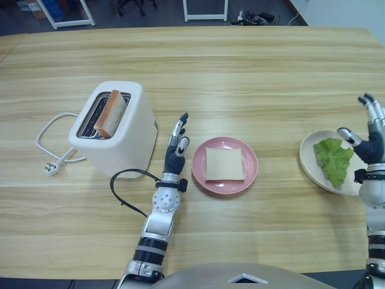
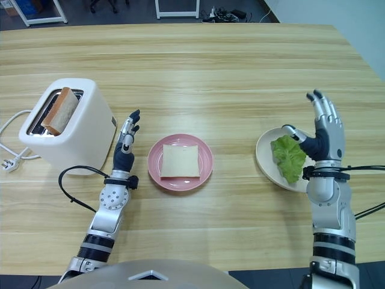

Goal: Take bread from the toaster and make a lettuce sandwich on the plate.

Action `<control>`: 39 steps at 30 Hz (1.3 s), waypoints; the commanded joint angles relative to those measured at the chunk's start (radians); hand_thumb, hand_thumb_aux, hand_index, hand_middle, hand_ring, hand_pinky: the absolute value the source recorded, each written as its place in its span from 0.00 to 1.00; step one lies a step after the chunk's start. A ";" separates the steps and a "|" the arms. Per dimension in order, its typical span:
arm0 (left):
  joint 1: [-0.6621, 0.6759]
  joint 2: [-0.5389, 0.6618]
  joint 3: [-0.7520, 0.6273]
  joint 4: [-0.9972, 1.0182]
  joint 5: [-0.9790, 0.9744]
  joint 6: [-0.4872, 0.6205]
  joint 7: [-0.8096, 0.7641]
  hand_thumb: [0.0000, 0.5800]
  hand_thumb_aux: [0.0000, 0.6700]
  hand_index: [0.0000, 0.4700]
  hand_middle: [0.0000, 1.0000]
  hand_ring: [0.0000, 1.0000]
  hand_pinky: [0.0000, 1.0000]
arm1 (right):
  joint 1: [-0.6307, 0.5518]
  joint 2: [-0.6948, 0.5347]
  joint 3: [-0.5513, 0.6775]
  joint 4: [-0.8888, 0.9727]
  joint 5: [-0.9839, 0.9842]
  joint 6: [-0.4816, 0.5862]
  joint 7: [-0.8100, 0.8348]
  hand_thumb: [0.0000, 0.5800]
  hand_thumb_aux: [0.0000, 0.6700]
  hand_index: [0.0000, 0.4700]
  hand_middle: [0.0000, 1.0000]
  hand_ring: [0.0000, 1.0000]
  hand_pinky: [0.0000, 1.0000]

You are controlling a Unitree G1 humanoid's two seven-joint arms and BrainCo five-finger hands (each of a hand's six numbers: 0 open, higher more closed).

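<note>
The toaster [image 1: 114, 129] stood on the wooden table [image 1: 240, 78], at 9 o'clock from the pink plate [image 1: 225, 189]. One bread slice [image 1: 111, 112] protruded from its slot, tilted. The power cord [image 1: 45, 135] lay looped at 9 o'clock from the toaster. A second bread slice [image 1: 224, 164] lay flat at the centre of the pink plate.

The left hand [image 1: 176, 147] was positioned between the toaster and the pink plate, just beside the plate rim. Its fingers were extended toward 12 o'clock and held nothing.

The cream plate [image 1: 310, 158] sat at 3 o'clock from the pink plate, well apart, with the lettuce [image 1: 334, 159] on it. The right hand [image 2: 322, 129] stood at the 3 o'clock rim of the cream plate, fingers spread and empty. Its thumb reached toward the top edge of the lettuce; contact could not be determined.
</note>
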 commanded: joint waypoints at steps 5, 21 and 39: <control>0.012 -0.013 -0.013 0.014 0.070 -0.016 0.027 0.00 0.00 0.00 0.00 0.00 0.00 | -0.074 -0.141 0.248 0.295 -0.281 0.245 -0.120 0.00 0.00 0.00 0.00 0.00 0.00; 0.033 -0.023 -0.019 0.000 0.096 -0.014 0.025 0.00 0.00 0.00 0.00 0.00 0.00 | -0.145 -0.157 0.471 0.387 -0.242 0.228 -0.103 0.37 0.20 0.20 0.00 0.00 0.00; 0.054 -0.029 -0.019 -0.007 0.118 -0.006 0.032 0.00 0.00 0.00 0.00 0.00 0.00 | -0.134 -0.189 0.507 0.352 -0.174 0.223 -0.132 1.00 1.00 1.00 0.00 0.00 0.00</control>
